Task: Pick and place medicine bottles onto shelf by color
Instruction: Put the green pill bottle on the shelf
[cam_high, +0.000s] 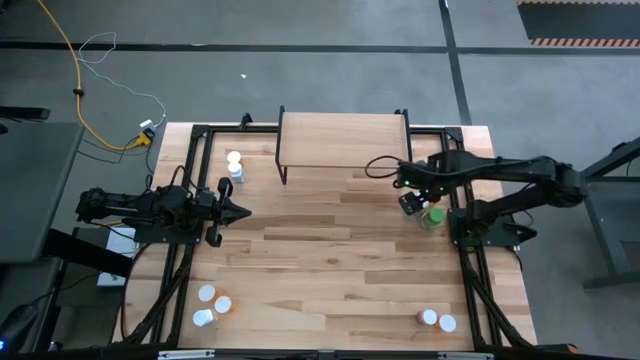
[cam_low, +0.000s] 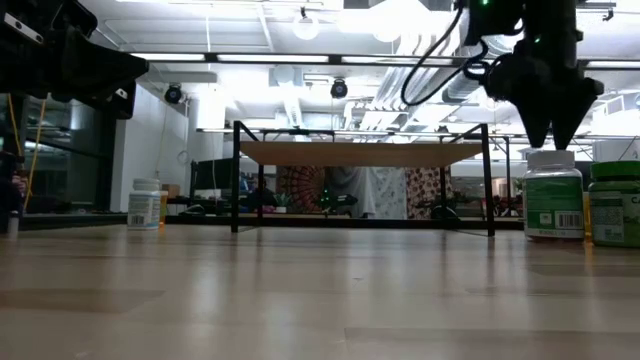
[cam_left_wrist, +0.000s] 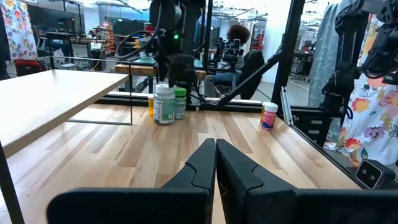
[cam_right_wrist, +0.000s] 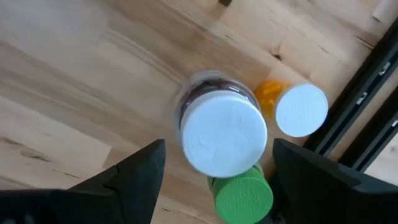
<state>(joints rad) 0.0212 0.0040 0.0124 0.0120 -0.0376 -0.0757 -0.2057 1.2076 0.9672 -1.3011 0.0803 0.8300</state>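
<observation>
Three medicine bottles stand grouped near the table's right edge: a white-capped one (cam_right_wrist: 224, 140) with a green label (cam_low: 553, 195), a green-capped one (cam_right_wrist: 241, 196) and an orange one with a white cap (cam_right_wrist: 300, 110). My right gripper (cam_right_wrist: 219, 149) hangs open just above the white-capped one, pointing down, a finger on either side of the cap and clear of it. The shelf (cam_high: 340, 140) stands at the far middle on black legs. My left gripper (cam_high: 235, 210) waits shut and level at the left.
Two white-capped bottles stand left of the shelf. Three more (cam_high: 210, 303) stand at the near left, two (cam_high: 437, 320) at the near right. A pinkish bottle (cam_left_wrist: 268, 116) stands by the right rail. The black frame rail (cam_right_wrist: 367, 81) runs close beside the grouped bottles.
</observation>
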